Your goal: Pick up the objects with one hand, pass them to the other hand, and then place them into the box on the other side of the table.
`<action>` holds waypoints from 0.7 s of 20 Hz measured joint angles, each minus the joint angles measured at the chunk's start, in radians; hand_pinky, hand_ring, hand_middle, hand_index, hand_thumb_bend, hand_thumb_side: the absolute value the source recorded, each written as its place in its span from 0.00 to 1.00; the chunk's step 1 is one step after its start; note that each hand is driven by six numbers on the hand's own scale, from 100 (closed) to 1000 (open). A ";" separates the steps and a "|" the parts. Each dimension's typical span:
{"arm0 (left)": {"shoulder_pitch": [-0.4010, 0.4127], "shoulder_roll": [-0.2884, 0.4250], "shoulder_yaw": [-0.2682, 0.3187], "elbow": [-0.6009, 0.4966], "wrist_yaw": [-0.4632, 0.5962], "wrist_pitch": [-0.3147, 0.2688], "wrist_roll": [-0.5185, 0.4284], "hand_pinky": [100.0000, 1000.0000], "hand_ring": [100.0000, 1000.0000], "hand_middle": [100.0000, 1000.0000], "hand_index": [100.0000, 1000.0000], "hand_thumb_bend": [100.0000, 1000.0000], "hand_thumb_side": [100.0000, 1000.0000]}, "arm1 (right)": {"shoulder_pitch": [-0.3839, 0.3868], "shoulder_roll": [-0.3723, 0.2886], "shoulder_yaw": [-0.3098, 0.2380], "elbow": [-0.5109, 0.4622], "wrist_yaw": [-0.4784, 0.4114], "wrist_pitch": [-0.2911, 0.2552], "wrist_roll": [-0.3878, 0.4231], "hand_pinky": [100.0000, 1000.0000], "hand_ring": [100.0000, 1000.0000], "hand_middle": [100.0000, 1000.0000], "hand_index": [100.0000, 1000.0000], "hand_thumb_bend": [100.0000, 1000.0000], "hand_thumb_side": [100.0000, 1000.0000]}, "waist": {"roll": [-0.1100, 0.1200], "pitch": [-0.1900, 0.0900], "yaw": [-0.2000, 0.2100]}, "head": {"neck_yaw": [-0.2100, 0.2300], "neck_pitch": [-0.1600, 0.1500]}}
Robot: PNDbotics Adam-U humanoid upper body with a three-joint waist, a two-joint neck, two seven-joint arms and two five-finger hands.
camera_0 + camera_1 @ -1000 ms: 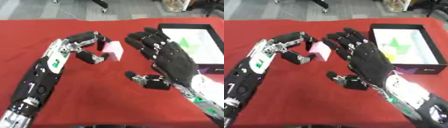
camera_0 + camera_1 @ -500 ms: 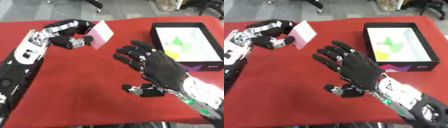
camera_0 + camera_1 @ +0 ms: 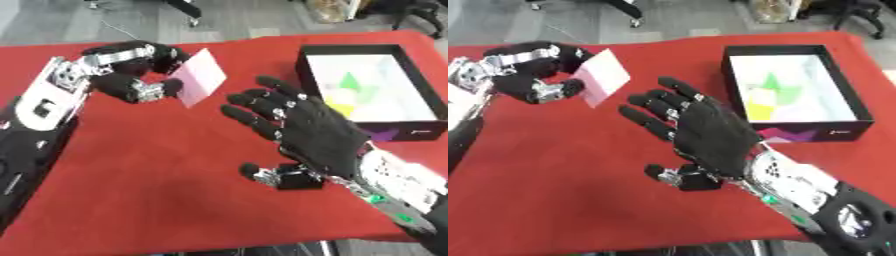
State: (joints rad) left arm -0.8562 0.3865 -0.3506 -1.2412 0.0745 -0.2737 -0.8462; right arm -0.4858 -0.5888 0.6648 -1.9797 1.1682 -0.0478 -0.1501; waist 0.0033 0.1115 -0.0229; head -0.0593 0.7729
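A pale pink cube (image 3: 199, 77) is held tilted above the red table (image 3: 157, 165), pinched between the curled fingers and thumb of my left hand (image 3: 136, 70) at the upper left. My right hand (image 3: 302, 132) hovers open in the middle, fingers spread and pointing toward the cube, its fingertips a short way from the cube's lower edge and not touching it. The black box (image 3: 367, 90) stands at the right side of the table; inside it lie green and yellow flat pieces (image 3: 350, 92) on a white floor.
Grey floor and chair legs (image 3: 188, 12) show beyond the table's far edge. The table's near edge (image 3: 219, 245) runs just below my right forearm (image 3: 402, 185). My left forearm (image 3: 39, 125) lies along the left side.
The whole picture has shifted, so the camera moved. My right hand is still open, to the lower right of the cube; my left hand keeps its pinch on the cube.
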 measured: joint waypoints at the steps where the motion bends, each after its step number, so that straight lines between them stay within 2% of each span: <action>1: 0.000 0.000 -0.004 0.006 -0.010 -0.005 0.005 0.69 0.45 0.37 0.59 0.00 0.47 | -0.003 0.000 -0.002 0.000 0.005 0.013 -0.002 0.90 0.79 0.84 0.97 0.41 0.32 | 0.000 0.000 -0.001 | -0.003 0.000; 5: 0.001 0.000 -0.019 0.025 -0.031 -0.020 0.020 0.70 0.45 0.38 0.59 0.00 0.48 | -0.018 0.004 -0.005 0.000 0.010 0.053 0.003 0.89 0.80 0.83 0.97 0.40 0.32 | 0.000 -0.005 -0.002 | -0.008 0.000; 8: 0.001 -0.002 -0.032 0.033 -0.031 -0.022 0.022 0.70 0.45 0.37 0.59 0.00 0.59 | -0.026 0.012 -0.005 0.000 0.005 0.068 0.016 0.88 0.80 0.83 0.97 0.40 0.32 | 0.000 -0.006 -0.003 | -0.012 0.000; 14: -0.017 -0.027 -0.064 0.032 -0.044 -0.028 0.028 0.71 0.46 0.38 0.60 0.00 0.56 | -0.044 0.025 -0.003 0.000 -0.016 0.075 0.035 0.88 0.80 0.82 0.97 0.40 0.33 | 0.000 -0.006 -0.003 | -0.013 0.000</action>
State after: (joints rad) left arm -0.8731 0.3590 -0.4147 -1.2088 0.0308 -0.3021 -0.8178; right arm -0.5294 -0.5638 0.6623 -1.9797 1.1526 0.0267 -0.1148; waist 0.0034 0.1050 -0.0258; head -0.0726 0.7729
